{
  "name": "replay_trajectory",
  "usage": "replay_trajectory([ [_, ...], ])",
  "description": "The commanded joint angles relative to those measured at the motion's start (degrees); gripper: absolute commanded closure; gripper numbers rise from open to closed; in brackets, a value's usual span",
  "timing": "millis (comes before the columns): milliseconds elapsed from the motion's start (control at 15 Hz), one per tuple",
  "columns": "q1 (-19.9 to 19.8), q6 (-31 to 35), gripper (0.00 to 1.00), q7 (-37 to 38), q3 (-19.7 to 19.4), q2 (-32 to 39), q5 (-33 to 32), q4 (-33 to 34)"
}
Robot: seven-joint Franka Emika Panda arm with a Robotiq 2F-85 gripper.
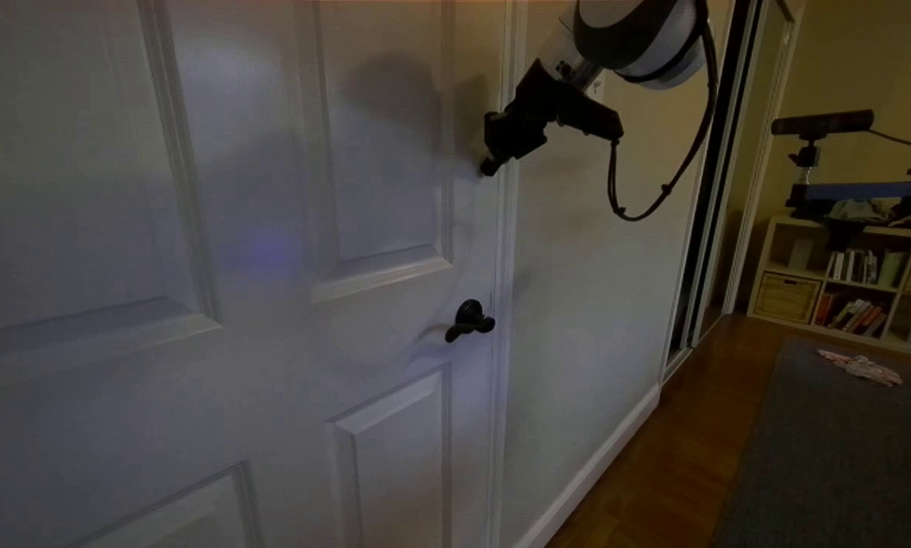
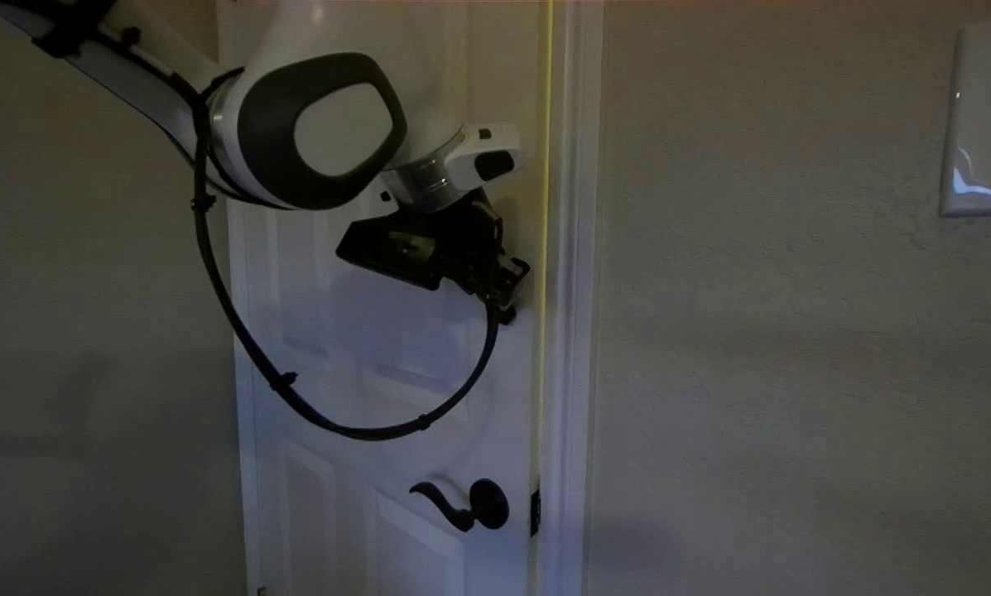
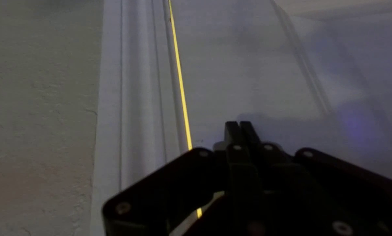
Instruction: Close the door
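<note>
The white panelled door (image 1: 402,335) is nearly flush with its frame in both exterior views (image 2: 516,414). A thin yellow strip of light (image 2: 547,207) shows along its handle-side edge, and also in the wrist view (image 3: 182,85). The black lever handle (image 1: 469,320) sits below the gripper; it also shows here (image 2: 488,503). My gripper (image 1: 489,167) is shut and empty, its fingertips at the door near the handle-side edge, above the handle. In the wrist view the tips (image 3: 239,123) are together against the door surface (image 3: 248,78); I cannot tell for certain whether they touch.
The white door frame (image 2: 574,331) stands beside the door edge, with wall (image 2: 776,331) beyond. A black cable (image 2: 363,432) hangs in a loop from the arm. A shelf (image 1: 836,281) with books and a dark rug (image 1: 836,449) lie farther off.
</note>
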Motion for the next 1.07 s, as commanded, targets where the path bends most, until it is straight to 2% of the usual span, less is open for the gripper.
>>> replay_trajectory([
  [0, -1.65, -3.14, 0.94, -1.88, 1.68, 3.32, 0.89, 5.91],
  [267, -1.75, -4.62, 0.94, -1.95, 1.81, 5.58, 0.71, 9.61],
  [467, -1.77, -6.36, 0.94, -2.34, 1.63, 5.06, 0.67, 9.32],
  [733, -3.02, -11.57, 0.95, -6.05, 2.54, 0.14, 1.02, 3.32],
  [1000, -3.98, -23.27, 0.96, -11.64, 2.29, -6.29, 0.72, -3.69],
])
